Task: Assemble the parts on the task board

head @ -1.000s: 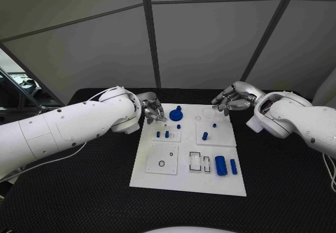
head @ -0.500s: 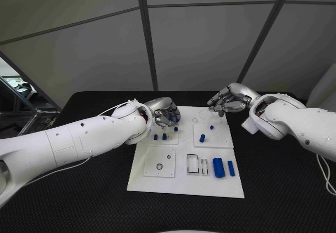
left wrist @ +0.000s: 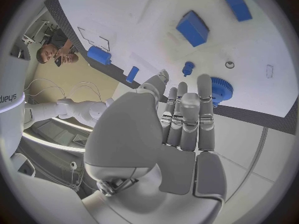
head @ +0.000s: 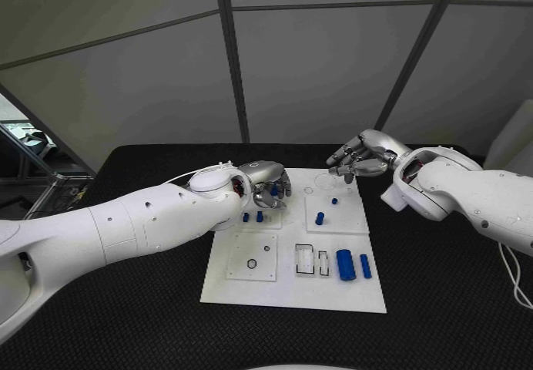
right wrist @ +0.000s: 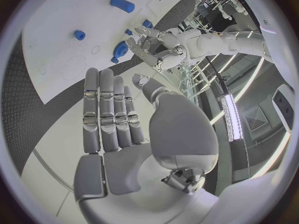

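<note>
The white task board [head: 291, 287] lies mid-table with small blue parts on it: two short pegs [head: 252, 217], two more pegs [head: 320, 219] and a thick cylinder [head: 344, 264] beside a thin one. My left hand [head: 266, 186] hovers over the board's far left part, fingers bent, holding nothing. In the left wrist view the blue gear [left wrist: 219, 89] lies just past the fingertips [left wrist: 206, 87]. My right hand [head: 361, 158] hangs beyond the board's far right corner, fingers extended, empty. The right wrist view shows the gear [right wrist: 121, 49] under my left hand [right wrist: 152, 47].
The board [left wrist: 124, 15] carries empty slots: a round hole [head: 252, 264] in the near left plate and two rectangular pockets [head: 306, 258] beside the thick cylinder. Black table [head: 444, 293] surrounds the board. Grey wall panels stand behind the table.
My left hand has moved right and in over the board, covering the blue gear. The right hand has barely moved. The camera has shifted a little.
</note>
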Robot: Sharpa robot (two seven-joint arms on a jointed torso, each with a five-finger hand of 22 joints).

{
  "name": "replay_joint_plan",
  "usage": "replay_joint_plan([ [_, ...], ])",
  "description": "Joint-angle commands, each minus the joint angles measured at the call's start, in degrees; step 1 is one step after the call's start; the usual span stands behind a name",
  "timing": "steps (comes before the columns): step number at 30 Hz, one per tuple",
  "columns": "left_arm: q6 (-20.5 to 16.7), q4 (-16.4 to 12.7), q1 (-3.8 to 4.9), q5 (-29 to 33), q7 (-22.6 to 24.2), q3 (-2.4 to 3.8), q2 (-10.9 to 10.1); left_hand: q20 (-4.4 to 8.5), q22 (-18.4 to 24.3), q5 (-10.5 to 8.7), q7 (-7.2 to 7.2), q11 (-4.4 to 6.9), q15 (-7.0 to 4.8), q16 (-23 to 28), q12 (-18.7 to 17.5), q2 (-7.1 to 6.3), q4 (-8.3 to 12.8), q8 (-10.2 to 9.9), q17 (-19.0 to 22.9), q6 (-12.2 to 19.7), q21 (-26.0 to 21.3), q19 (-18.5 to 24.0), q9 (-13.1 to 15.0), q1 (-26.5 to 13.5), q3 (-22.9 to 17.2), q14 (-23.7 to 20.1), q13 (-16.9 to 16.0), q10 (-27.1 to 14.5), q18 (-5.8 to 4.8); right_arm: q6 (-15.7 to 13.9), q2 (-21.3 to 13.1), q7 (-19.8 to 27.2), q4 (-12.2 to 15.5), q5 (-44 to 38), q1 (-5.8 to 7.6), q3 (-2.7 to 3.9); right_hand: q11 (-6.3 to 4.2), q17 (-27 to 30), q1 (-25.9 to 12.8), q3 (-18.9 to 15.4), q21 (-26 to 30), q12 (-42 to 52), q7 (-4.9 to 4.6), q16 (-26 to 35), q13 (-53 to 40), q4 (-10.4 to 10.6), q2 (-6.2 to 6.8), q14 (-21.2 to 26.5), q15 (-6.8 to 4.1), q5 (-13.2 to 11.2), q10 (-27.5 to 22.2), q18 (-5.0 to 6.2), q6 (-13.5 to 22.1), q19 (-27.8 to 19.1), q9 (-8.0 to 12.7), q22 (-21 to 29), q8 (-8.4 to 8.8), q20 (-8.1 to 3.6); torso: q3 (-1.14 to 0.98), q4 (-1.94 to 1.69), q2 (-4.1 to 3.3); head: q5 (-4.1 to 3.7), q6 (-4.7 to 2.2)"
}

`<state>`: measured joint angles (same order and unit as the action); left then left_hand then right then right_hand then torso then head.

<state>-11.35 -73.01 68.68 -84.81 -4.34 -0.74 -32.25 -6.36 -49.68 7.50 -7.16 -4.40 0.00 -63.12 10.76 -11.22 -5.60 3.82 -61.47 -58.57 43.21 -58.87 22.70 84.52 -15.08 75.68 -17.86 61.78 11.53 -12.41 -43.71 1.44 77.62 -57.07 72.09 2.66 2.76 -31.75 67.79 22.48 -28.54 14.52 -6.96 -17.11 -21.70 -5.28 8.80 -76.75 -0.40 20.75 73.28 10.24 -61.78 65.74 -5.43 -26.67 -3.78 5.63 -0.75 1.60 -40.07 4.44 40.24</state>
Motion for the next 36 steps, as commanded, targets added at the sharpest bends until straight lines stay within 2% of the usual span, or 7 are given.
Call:
replay_joint_plan([
  [1, 3.37, 0.62, 0.05, -3.77, -2.33, 0.02, 0.28, 0.02, -0.69, -0.19, -0.03, -0.12, 0.11, -0.59, -0.34, 0.24, 0.0, -0.03, -0.18, -0.39, 0.74, -0.8, -0.38, -0.45, 0.32, 0.5, 0.46, -0.21, -1.32, -0.66, 0.05, 0.69, 0.13, -0.04, 0.11, 0.03, 0.04, 0.08, 0.25, 0.23, 0.33, -0.38, -0.18, 0.27, 0.05, 0.03, 0.04, 0.38, 0.11, 0.16, -0.48, 0.05, -0.22, -0.34, -0.03, 0.07, -0.04, 0.18, -0.03, -0.09, 0.05, -0.12, 0.01],
  [16, 5.33, 2.16, 0.02, -5.13, -4.28, 0.02, 1.09, 0.0, -2.67, 1.33, -0.07, -0.29, 0.23, -1.72, -0.76, 1.15, 0.73, 0.07, 0.44, -0.82, 2.48, -1.2, -1.88, 0.79, -0.68, 0.52, 2.54, -0.66, -1.52, -0.33, 0.21, 0.6, -0.04, -0.04, 0.11, 0.03, 0.06, 0.08, 0.19, 0.24, 0.38, -0.4, -0.2, 0.37, 0.1, 0.07, -0.01, 0.3, 0.12, 0.22, -0.41, 0.06, -0.16, -0.32, -0.02, 0.09, 0.0, 0.2, -0.02, -0.13, 0.04, -0.15, 0.04],
  [28, 7.73, 2.79, 0.02, -5.19, -3.72, 0.02, 1.72, 0.02, -6.96, 0.83, 0.12, 0.23, 0.05, -5.73, 0.23, 2.94, 1.46, 0.46, -1.79, -3.14, 6.96, -3.41, -3.23, 1.53, -3.08, 2.83, 4.29, 2.14, -2.16, -0.1, 0.33, 0.62, -0.09, -0.04, 0.11, 0.03, 0.06, 0.08, 0.14, 0.24, 0.4, -0.4, -0.2, 0.41, 0.12, 0.12, -0.06, 0.24, 0.12, 0.25, -0.37, 0.07, -0.16, -0.3, -0.01, 0.1, 0.01, 0.21, -0.05, -0.08, 0.05, -0.07, 0.26],
  [36, 7.77, 2.72, 0.01, -5.18, -2.95, 0.02, 1.98, 0.09, -8.39, 0.53, 0.07, 0.34, 0.03, -6.67, 0.13, 2.76, 1.76, -0.18, -1.95, -2.86, 8.36, -4.04, -4.24, 1.16, -3.82, 3.35, 5.25, 2.86, -2.36, 0.12, 0.4, 0.55, -0.1, -0.04, 0.11, 0.03, 0.06, 0.07, 0.05, 0.23, 0.44, -0.41, -0.21, 0.47, 0.15, 0.2, -0.12, 0.16, 0.12, 0.28, -0.31, 0.08, -0.19, -0.27, -0.02, 0.11, 0.0, 0.22, -0.07, -0.11, 0.05, -0.12, 0.24],
])
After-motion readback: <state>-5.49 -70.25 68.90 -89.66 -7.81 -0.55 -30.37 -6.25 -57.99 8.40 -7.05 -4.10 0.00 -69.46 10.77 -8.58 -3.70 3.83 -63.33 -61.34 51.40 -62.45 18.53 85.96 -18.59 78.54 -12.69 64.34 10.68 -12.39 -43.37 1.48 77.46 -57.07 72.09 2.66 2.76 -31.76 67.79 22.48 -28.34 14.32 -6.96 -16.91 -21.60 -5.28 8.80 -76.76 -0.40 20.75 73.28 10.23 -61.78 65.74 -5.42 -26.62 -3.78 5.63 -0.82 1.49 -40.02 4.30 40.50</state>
